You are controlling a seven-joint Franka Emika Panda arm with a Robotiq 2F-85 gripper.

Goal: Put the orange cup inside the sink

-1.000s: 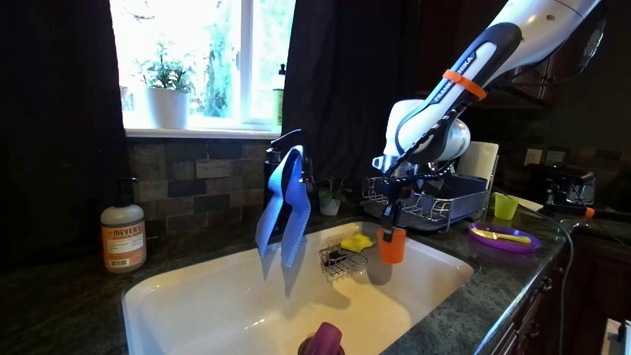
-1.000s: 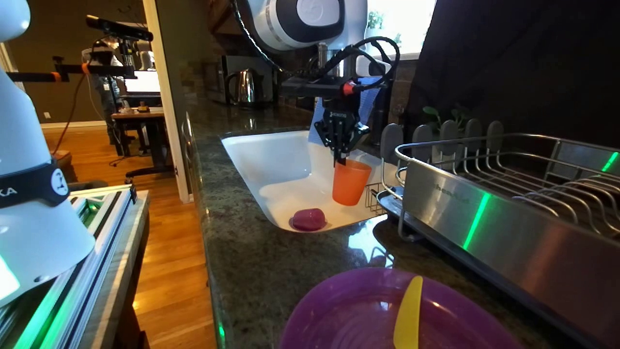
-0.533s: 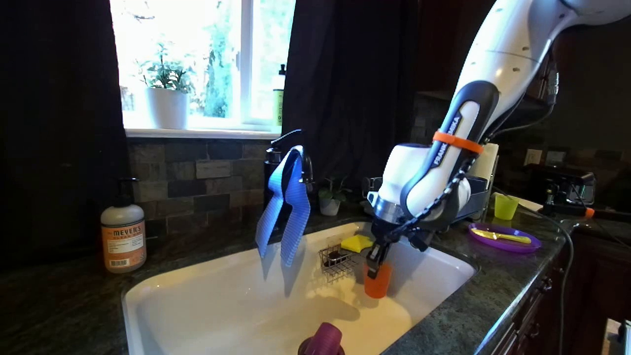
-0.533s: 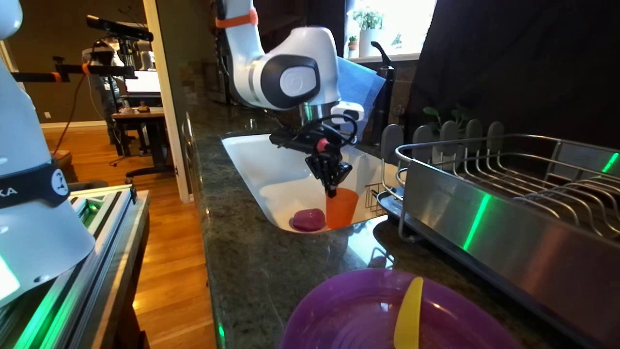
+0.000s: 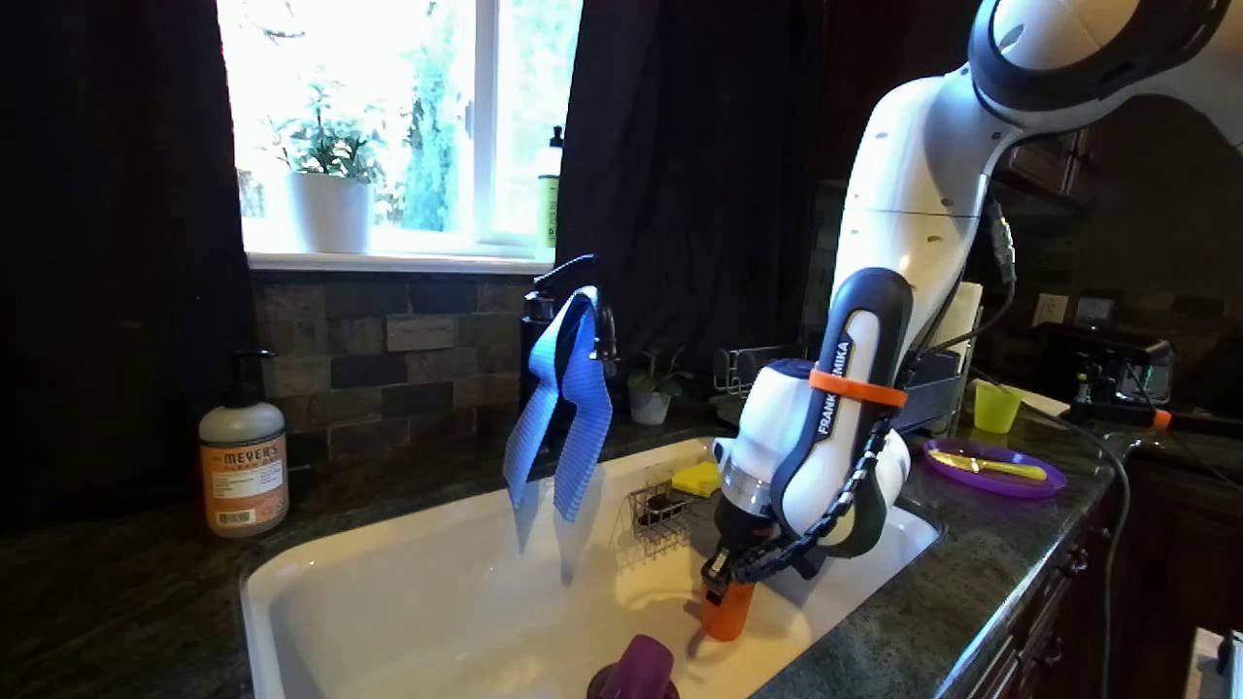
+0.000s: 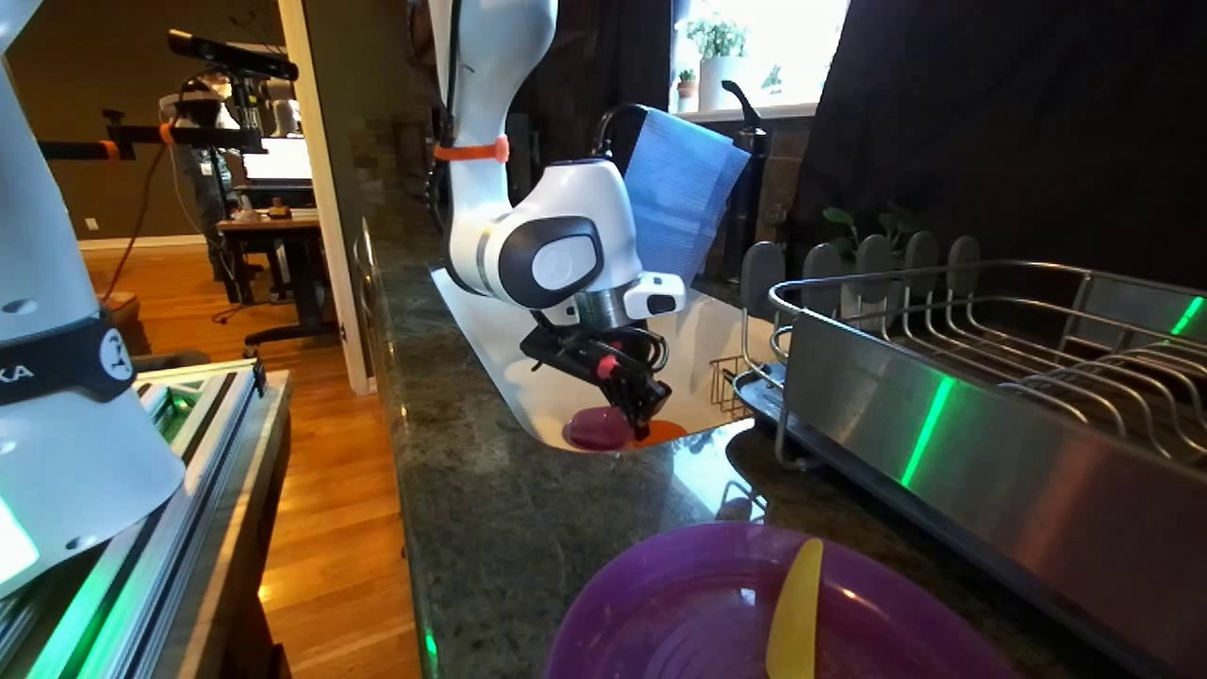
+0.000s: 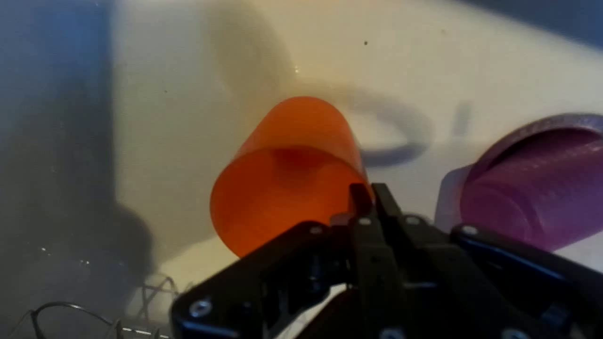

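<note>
The orange cup [image 5: 726, 618] is down inside the white sink [image 5: 427, 582], low over the basin floor. It also shows in the wrist view [image 7: 282, 197], its open mouth facing the camera and its base pointing away. In an exterior view only its upper part [image 6: 663, 432] shows above the counter edge. My gripper [image 7: 372, 189] is shut on the cup's rim, one finger inside the wall and one outside. It also shows in both exterior views [image 5: 716, 582] [image 6: 643, 429], tilted with the arm reaching down into the sink [image 6: 486, 325]. I cannot tell whether the cup touches the sink floor.
A purple cup [image 7: 532, 188] lies in the sink near the orange cup. A wire caddy [image 5: 660, 524] and yellow sponge [image 5: 695, 479] are at the sink's back. A blue cloth [image 5: 573, 417] hangs over the faucet. A dish rack [image 6: 943, 443] and purple plate [image 6: 679, 604] stand on the counter.
My arm has moved downward, carrying the orange cup from near the sink's rim height to low in the basin, closer to the purple cup. The gripper has tilted and stayed shut on the cup.
</note>
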